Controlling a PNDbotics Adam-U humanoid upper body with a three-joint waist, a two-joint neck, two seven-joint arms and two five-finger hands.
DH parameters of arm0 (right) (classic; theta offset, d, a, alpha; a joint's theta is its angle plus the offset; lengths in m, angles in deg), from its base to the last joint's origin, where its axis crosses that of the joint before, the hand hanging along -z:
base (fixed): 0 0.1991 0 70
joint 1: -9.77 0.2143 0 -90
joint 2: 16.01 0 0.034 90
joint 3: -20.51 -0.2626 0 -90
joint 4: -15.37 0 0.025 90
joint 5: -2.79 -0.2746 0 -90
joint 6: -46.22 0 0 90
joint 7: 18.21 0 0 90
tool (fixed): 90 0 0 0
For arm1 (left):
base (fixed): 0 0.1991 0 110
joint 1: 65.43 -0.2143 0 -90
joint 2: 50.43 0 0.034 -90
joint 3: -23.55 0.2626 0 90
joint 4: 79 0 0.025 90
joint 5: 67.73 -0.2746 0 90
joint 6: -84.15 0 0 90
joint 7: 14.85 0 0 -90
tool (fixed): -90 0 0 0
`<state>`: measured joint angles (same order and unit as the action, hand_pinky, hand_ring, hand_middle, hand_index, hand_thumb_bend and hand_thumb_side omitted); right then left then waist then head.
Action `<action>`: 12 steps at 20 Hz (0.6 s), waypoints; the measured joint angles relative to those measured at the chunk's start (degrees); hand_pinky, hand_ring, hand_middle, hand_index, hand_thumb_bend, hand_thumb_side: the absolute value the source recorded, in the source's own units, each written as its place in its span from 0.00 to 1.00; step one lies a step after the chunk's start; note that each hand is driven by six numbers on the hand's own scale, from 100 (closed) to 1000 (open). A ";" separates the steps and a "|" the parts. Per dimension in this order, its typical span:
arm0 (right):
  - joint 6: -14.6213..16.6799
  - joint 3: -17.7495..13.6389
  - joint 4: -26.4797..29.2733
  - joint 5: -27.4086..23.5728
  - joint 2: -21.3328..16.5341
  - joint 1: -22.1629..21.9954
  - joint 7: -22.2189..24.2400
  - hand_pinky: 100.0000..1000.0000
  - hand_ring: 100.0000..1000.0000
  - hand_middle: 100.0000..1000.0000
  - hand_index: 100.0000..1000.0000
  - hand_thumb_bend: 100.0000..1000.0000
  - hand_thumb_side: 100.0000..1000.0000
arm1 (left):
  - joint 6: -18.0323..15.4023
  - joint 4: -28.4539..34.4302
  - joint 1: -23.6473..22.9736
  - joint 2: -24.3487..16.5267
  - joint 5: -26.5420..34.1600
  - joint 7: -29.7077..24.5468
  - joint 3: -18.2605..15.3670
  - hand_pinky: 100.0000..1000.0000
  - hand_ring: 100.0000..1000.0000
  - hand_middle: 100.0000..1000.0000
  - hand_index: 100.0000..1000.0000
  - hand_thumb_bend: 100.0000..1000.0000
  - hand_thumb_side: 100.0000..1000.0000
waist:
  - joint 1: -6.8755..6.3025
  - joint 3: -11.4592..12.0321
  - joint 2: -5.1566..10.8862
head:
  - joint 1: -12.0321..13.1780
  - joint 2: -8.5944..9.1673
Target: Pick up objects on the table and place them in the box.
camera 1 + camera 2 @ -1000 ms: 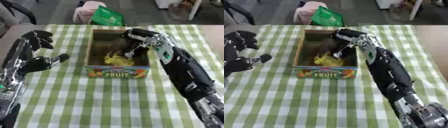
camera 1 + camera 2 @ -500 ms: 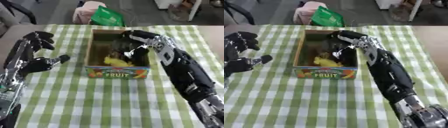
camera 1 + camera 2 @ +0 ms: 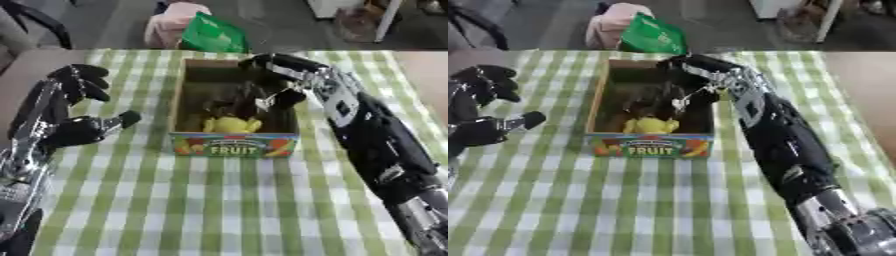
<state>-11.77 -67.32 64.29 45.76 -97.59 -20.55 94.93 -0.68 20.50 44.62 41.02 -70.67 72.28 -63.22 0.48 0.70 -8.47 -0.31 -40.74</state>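
A cardboard box with a "FRUIT" label on its front stands in the middle of the green checked table. A yellow object lies inside against the front wall, with a dark object behind it. My right hand reaches in from the right and hangs inside the box's far right part, just above the dark object; it is open and holds nothing. Left of the box, my left hand hovers open above the cloth, thumb pointing toward the box, holding nothing.
A green bag and a pink object lie just past the table's far edge, behind the box. Green checked cloth covers the table in front of the box. My right forearm crosses the table's right side.
My right hand has stayed inside the box, shifting only slightly. The left hand holds its place.
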 measured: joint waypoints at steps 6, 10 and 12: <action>-5.48 0.34 13.24 -17.88 -7.63 -5.59 -5.81 0.80 0.95 0.80 0.93 0.00 0.14 | -0.19 -0.01 -1.39 -0.01 -0.10 1.04 -1.20 0.62 0.47 0.47 0.65 0.80 0.04 | 0.42 -1.01 0.00 | 1.31 -0.02; -13.07 0.01 22.92 -28.07 -11.62 -11.59 -9.71 0.81 0.97 0.80 0.94 0.00 0.16 | -0.47 0.00 -1.95 -0.01 -0.23 1.81 -1.87 0.62 0.48 0.49 0.66 0.80 0.04 | 0.52 -2.07 -0.03 | 1.97 -0.07; -16.55 -0.71 27.50 -32.21 -12.58 -15.03 -11.05 0.80 0.93 0.79 0.94 0.00 0.16 | -0.64 0.05 -2.16 -0.01 -0.52 1.97 -2.08 0.62 0.49 0.49 0.66 0.80 0.05 | 0.38 -2.58 -0.16 | 2.24 -0.10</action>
<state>-28.32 -68.03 91.78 13.55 -110.16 -35.58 83.88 -1.31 20.56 42.45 41.01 -71.20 74.25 -65.29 0.87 -1.88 -8.63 1.93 -40.84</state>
